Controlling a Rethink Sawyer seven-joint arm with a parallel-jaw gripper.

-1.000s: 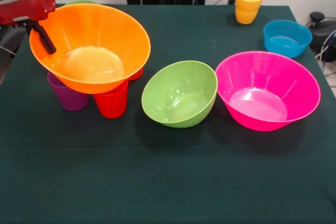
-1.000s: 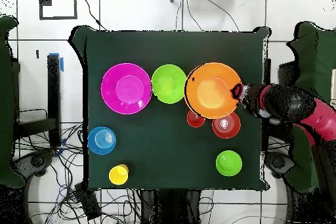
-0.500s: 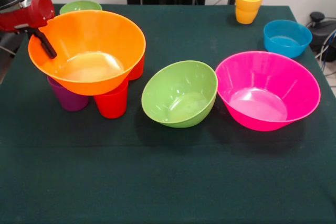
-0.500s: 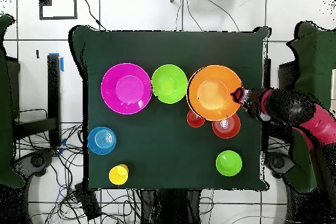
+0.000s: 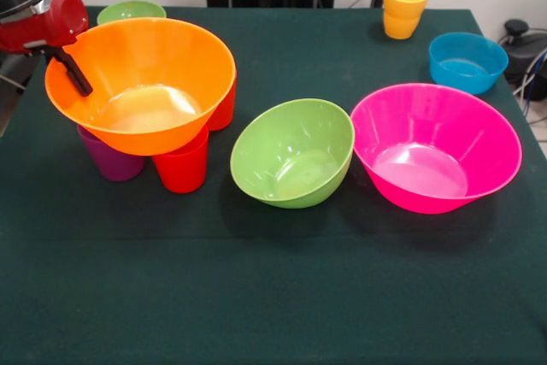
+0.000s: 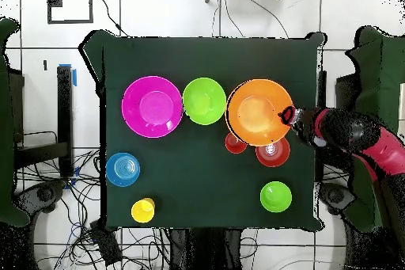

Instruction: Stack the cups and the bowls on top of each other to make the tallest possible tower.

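Gripper [image 5: 75, 74]: reaching in from the table's edge and pinching the rim of the large orange bowl [image 5: 141, 83] — one dark finger [image 5: 73, 73] is showing against the bowl's inner wall, so the jaws are closing on that rim.
Large orange bowl: sitting raised and slightly tilted on upright cups — the purple cup [image 5: 111, 160] and the red cup [image 5: 182, 166] are showing under its front edge, and another red piece [image 5: 224, 107] is peeking out behind it, too hidden to identify.
Light green bowl [image 5: 293, 152]: lying tipped on the cloth just beside the orange bowl, its mouth facing the front camera.
Pink bowl [image 5: 436, 145]: standing next to the light green one, apparently touching it at the rim.
Small blue bowl [image 5: 467, 61]: resting by itself beyond the pink bowl.
Yellow cup [image 5: 405, 8]: standing upright near the table's far corner, seemingly nested in an orange one.
Small green bowl [image 5: 130, 11]: sitting behind the orange bowl, only partly showing.
Table [image 5: 273, 297]: covered in dark green cloth.
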